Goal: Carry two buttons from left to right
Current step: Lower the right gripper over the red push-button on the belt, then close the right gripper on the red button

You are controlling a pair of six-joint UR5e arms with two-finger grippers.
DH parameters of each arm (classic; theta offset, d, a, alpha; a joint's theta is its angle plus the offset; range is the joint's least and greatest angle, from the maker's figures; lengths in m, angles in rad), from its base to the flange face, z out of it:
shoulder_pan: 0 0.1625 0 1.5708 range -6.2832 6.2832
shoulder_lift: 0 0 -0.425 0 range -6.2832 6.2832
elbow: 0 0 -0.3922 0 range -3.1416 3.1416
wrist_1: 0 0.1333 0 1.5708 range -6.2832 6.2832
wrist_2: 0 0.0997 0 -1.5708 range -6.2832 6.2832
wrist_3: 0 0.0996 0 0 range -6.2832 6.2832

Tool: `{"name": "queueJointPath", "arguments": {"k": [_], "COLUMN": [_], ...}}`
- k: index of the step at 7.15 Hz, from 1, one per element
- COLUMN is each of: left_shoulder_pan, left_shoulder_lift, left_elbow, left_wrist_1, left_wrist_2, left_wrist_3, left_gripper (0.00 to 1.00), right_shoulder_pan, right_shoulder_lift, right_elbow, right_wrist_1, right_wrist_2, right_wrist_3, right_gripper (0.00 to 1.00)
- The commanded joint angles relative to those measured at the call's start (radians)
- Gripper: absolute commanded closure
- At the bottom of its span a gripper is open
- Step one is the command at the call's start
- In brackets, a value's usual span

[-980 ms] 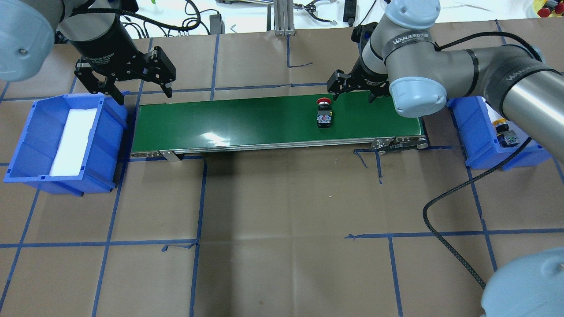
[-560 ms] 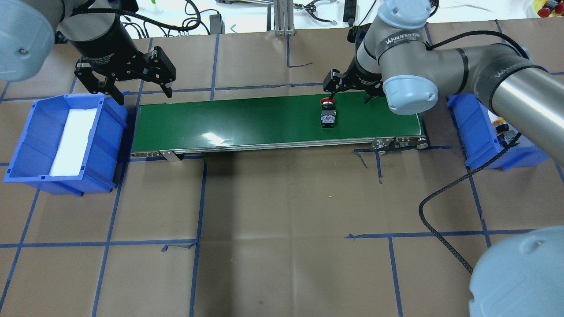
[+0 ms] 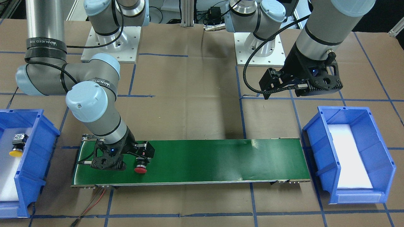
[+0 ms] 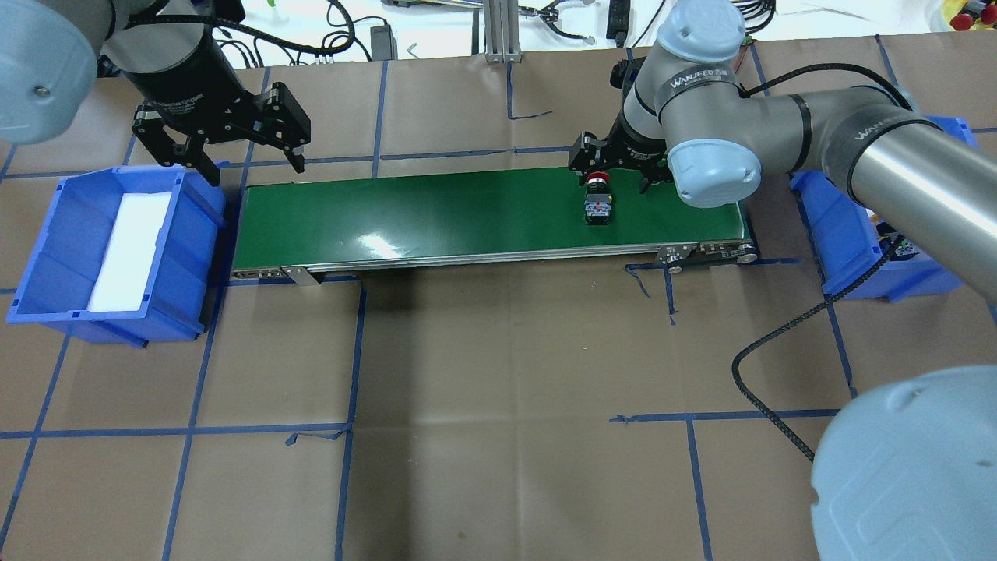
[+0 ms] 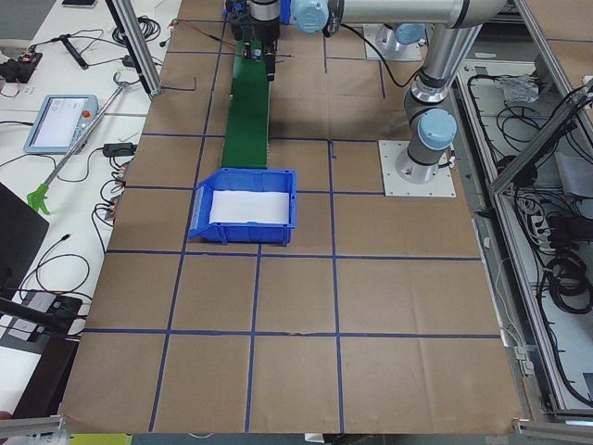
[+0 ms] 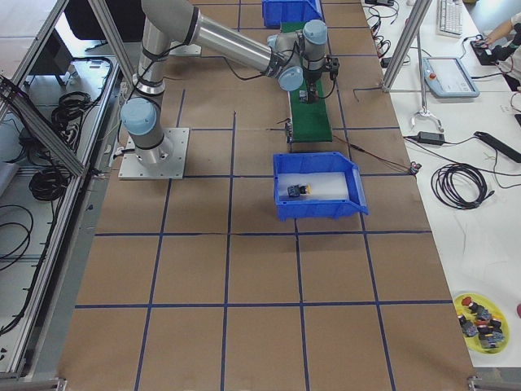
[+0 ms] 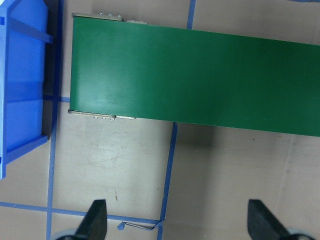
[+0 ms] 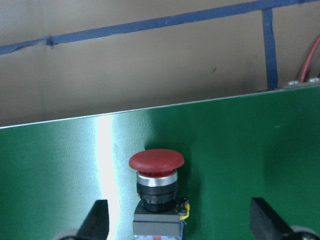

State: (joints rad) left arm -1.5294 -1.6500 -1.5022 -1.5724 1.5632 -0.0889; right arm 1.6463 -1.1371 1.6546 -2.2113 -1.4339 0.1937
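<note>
Red push button (image 8: pixel 156 165) lies below the right gripper's (image 8: pixel 179 221) spread fingers; likely light, rigid, cap slippery; best pinched across its black body; left gripper (image 7: pixel 179 221) likewise spread, empty.

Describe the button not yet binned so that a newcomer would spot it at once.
Find the long green conveyor belt. Near its end on the robot's right, just below the open right gripper, lies the button. Its mushroom cap is red, whereas the second button, in the blue bin beyond that end, has a yellow cap.
</note>
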Motion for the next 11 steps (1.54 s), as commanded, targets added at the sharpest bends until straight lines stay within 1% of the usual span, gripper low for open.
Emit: {"name": "queueJointPath", "arguments": {"k": [1, 3, 4, 5, 6, 7, 8, 9, 10, 11], "left_shoulder_pan": [0.000, 0.000, 0.000, 0.000, 0.000, 0.000, 0.000, 0.000, 0.000, 0.000], "left_shoulder_lift": [-0.001, -0.001, -0.001, -0.001, -0.001, -0.001, -0.001, -0.001, -0.001, -0.001], "left_elbow": [-0.001, 0.000, 0.000, 0.000, 0.000, 0.000, 0.000, 0.000, 0.000, 0.000], "left_wrist_1": [0.000, 0.000, 0.000, 0.000, 0.000, 0.000, 0.000, 0.000, 0.000, 0.000], "left_wrist_2": [0.000, 0.000, 0.000, 0.000, 0.000, 0.000, 0.000, 0.000, 0.000, 0.000], "left_wrist_3": [0.000, 0.000, 0.000, 0.000, 0.000, 0.000, 0.000, 0.000, 0.000, 0.000], "left_gripper": [0.00, 0.00, 0.00, 0.00, 0.00, 0.00, 0.00, 0.00, 0.00, 0.00], "right_shoulder_pan": [0.000, 0.001, 0.001, 0.001, 0.001, 0.000, 0.000, 0.000, -0.002, -0.003], "right_shoulder_lift": [0.007, 0.007, 0.011, 0.020, 0.028, 0.033, 0.030, 0.025, 0.016, 0.008], "right_elbow": [0.008, 0.013, 0.013, 0.011, 0.008, 0.005, -0.002, -0.009, -0.045, -0.085], "right_wrist_1": [0.010, 0.019, 0.019, 0.019, 0.021, 0.036, 0.085, 0.099, 0.102, 0.157], "right_wrist_2": [-0.014, -0.022, -0.072, -0.097, -0.099, -0.095, -0.094, -0.094, -0.098, -0.100], "right_wrist_3": [0.000, -0.002, 0.000, 0.000, 0.000, -0.002, -0.008, -0.022, -0.090, -0.114], "right_gripper": [0.01, 0.01, 0.02, 0.02, 0.10, 0.31, 0.62, 0.91, 0.93, 0.93]}}
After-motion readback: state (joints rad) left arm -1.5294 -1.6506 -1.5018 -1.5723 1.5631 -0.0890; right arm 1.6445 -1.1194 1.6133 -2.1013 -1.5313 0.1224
